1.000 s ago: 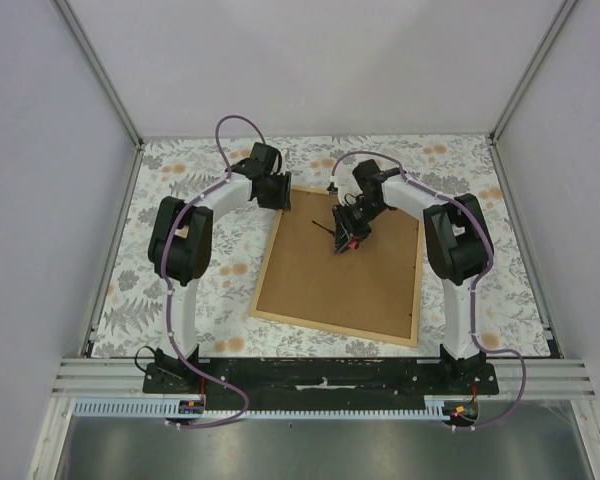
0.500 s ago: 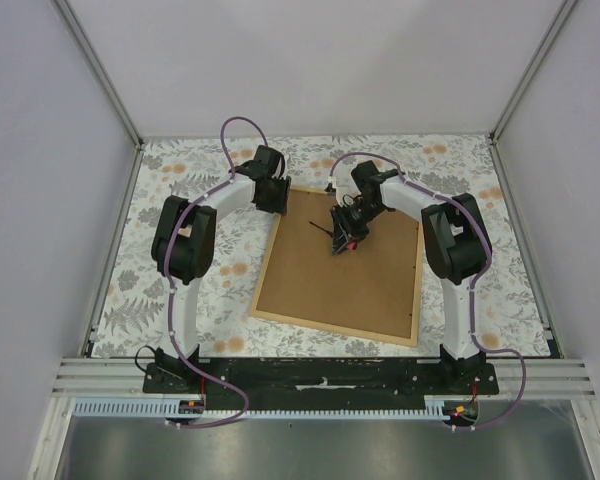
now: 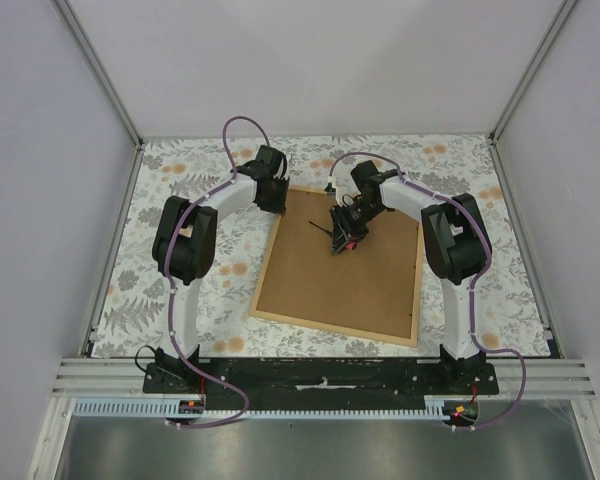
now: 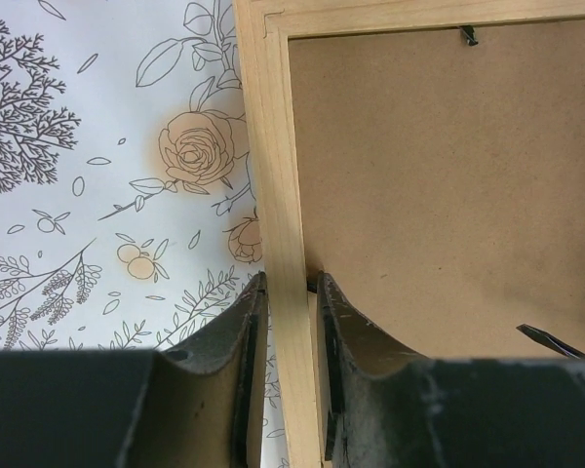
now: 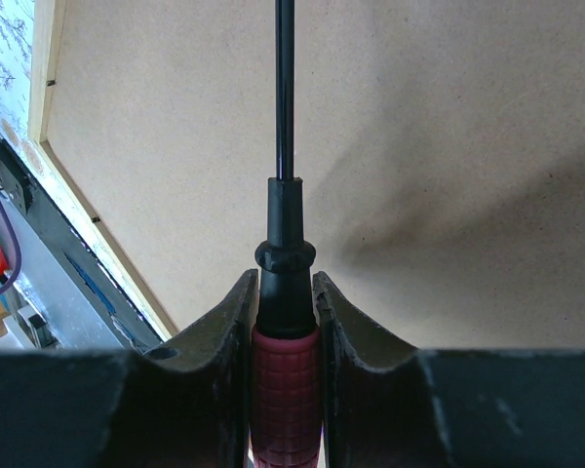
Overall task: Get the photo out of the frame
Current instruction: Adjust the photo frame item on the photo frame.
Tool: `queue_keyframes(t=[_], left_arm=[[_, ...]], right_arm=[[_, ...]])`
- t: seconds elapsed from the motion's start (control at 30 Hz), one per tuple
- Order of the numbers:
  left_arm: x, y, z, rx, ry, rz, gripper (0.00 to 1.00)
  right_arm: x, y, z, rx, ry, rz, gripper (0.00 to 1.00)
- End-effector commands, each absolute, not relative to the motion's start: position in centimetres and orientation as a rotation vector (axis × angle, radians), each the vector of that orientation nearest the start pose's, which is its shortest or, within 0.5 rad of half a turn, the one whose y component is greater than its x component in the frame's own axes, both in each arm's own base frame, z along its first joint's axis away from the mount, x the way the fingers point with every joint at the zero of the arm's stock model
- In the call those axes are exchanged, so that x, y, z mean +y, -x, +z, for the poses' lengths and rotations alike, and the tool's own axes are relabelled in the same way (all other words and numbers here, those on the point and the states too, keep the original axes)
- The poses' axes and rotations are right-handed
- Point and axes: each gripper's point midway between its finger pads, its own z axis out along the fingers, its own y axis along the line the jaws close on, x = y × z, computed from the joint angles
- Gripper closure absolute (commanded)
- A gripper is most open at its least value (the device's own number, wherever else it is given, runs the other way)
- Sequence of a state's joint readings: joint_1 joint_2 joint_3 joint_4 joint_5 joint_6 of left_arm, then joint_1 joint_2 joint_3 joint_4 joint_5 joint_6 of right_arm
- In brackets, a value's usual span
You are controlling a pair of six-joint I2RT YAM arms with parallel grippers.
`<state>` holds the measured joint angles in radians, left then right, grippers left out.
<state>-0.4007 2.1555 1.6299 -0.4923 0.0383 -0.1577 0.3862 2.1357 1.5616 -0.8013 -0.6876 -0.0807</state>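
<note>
The frame (image 3: 330,328) lies face down on the table, its brown backing board (image 3: 355,280) turned up. The photo is hidden under that board. My left gripper (image 3: 277,200) sits at the frame's far left corner. In the left wrist view its jaws (image 4: 289,283) stand shut on the light wooden strip (image 4: 273,146), one on each side. My right gripper (image 3: 348,232) hangs over the upper middle of the board, shut on a screwdriver (image 5: 285,117) with a red handle (image 5: 285,390). The black shaft points across the board (image 5: 448,146).
A floral cloth (image 3: 180,290) covers the table around the frame. A small black clip (image 4: 468,36) sits at the board's top edge. Grey walls close in the left, right and back. The arm bases stand on a dark rail (image 3: 320,375) at the near edge.
The left gripper has shifted slightly right at the frame's corner and its jaws have narrowed onto the wooden strip. The right arm and the screwdriver have not moved.
</note>
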Motion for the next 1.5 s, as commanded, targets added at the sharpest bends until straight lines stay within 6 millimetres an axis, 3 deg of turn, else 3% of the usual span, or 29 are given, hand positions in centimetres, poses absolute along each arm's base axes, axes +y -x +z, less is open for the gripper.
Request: queue_keyframes(t=[0.0,0.3,0.5,0.77,0.97,1.07,1.1,1.27,1.33,1.37,1.43,1.47], left_arm=[[-21.2,-46.3,3.1,2.580,-0.379,-0.249,0.78],[-21.4,-46.9,3.5,2.551,-0.326,-0.578,0.98],[-20.9,-46.6,2.5,2.547,-0.251,-0.845,0.98],[-20.6,-45.8,1.5,2.534,-0.198,-0.968,0.98],[-20.8,-45.7,2.6,2.484,-0.191,-1.038,0.98],[-20.7,-46.3,3.9,2.466,-0.189,-1.042,0.98],[-20.4,-46.6,4.5,2.465,-0.185,-1.022,0.96],[-19.2,-49.3,8.5,2.395,-0.236,-0.848,0.65],[-19.3,-51.0,10.8,2.344,-0.289,-0.792,0.46],[-19.2,-51.6,10.7,2.356,-0.304,-0.749,0.36],[-19.6,-53.1,11.1,2.350,-0.363,-0.691,0.32],[-20.1,-53.7,10.9,2.355,-0.389,-0.667,0.18]], right_arm=[[25.5,-33.4,4.4,2.714,0.798,1.078,1.00],[25.5,-33.1,3.6,2.736,0.796,1.095,1.00],[25.7,-32.9,3.6,2.734,0.791,1.135,1.00],[26.1,-32.7,3.9,2.729,0.786,1.186,1.00],[26.4,-32.5,4.7,2.706,0.784,1.235,1.00],[26.3,-32.7,6.2,2.675,0.792,1.249,1.00],[26.1,-32.9,7.1,2.652,0.799,1.249,1.00],[24.0,-33.7,13.3,2.499,0.857,1.145,1.00],[22.6,-33.5,15.8,2.442,0.891,1.061,1.00],[21.9,-33.4,16.7,2.418,0.900,1.018,1.00],[20.7,-32.5,18.0,2.387,0.905,0.969,1.00],[20.2,-32.1,18.6,2.369,0.901,0.953,1.00]])
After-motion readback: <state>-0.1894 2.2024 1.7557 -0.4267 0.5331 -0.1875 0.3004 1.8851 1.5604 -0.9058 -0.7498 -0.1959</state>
